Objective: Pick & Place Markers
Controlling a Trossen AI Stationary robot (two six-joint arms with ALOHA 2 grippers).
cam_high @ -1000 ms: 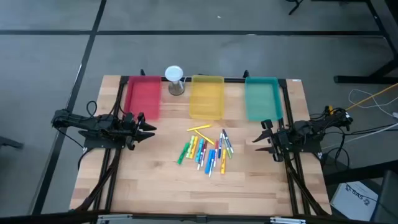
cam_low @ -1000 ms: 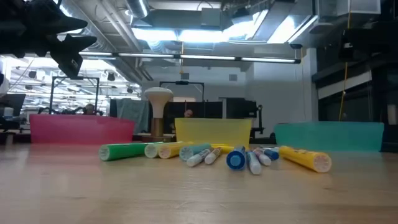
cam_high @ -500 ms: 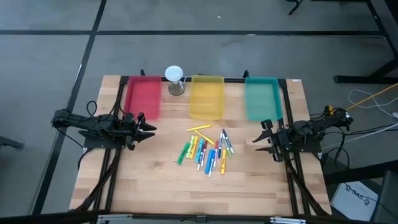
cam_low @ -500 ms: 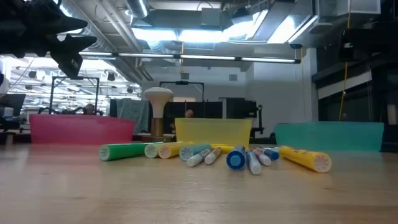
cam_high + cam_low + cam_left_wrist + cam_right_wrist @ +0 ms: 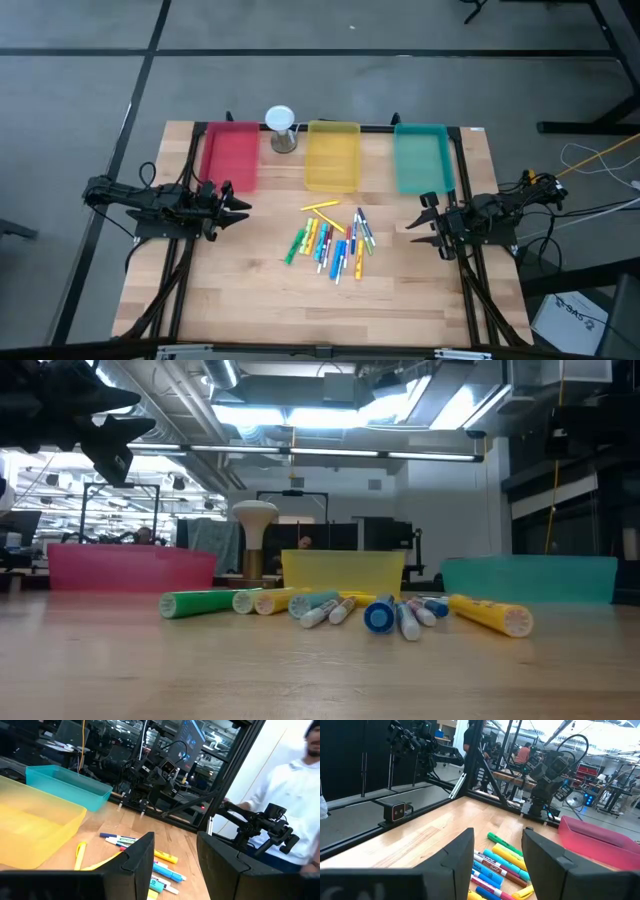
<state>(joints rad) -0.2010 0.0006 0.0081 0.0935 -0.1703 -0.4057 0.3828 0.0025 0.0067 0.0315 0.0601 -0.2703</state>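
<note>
High view: markers (image 5: 333, 243) lie in one loose heap mid-surface, just in front of the yellow tray (image 5: 332, 155); one yellow marker (image 5: 319, 207) sits a little apart at the heap's far edge. Rough count a dozen, overlapping, so exact number can't be told: several yellow/orange, a couple green, several blue, some white-bodied. Three trays along the far edge: red tray (image 5: 231, 155), yellow, teal tray (image 5: 421, 158), none visibly holding a marker. One white-topped hourglass thing (image 5: 281, 129) between red and yellow. Left hand (image 5: 238, 208) waits at the left edge, fingers spread, holding nothing; right hand (image 5: 424, 222) at the right edge, likewise spread and bare. Both well apart from the heap. Low view: markers are round capped barrels lying flat, a green marker (image 5: 197, 603) and a long yellow one (image 5: 488, 614) at the ends of the row, so likely light, stiff, smooth, prone to roll or slip. Best hold probably across mid-barrel, fingers square to the long axis, starting with an outlier rather than the tangled middle. Left wrist view: own fingers (image 5: 139, 861) parted, nothing between; a person stands beyond the surface. Right wrist view: fingers (image 5: 459, 856) parted too, heap ahead, red tray beyond.
</note>
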